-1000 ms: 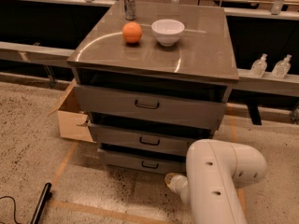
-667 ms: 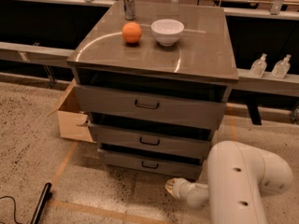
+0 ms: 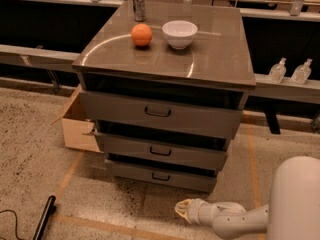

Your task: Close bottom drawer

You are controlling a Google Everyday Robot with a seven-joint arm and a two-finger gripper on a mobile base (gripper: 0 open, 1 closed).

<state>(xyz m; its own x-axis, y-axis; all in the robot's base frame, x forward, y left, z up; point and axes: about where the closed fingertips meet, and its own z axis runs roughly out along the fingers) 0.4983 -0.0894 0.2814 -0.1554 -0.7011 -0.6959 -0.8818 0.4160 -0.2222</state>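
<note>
Cardboard box at far left, against grey cabinet. Lowest of three: bottom drawer, front panel standing proud, dark gap above, so not yet shut. Right of centre, low over floor: gripper, near drawer front but apart from it, fingers seemingly pressed together. Whole push left to do.

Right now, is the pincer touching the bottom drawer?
Apart. The camera view shows the pincer low over the floor, in front of the bottom drawer, with a strip of floor visible between it and the drawer's front panel.
</note>
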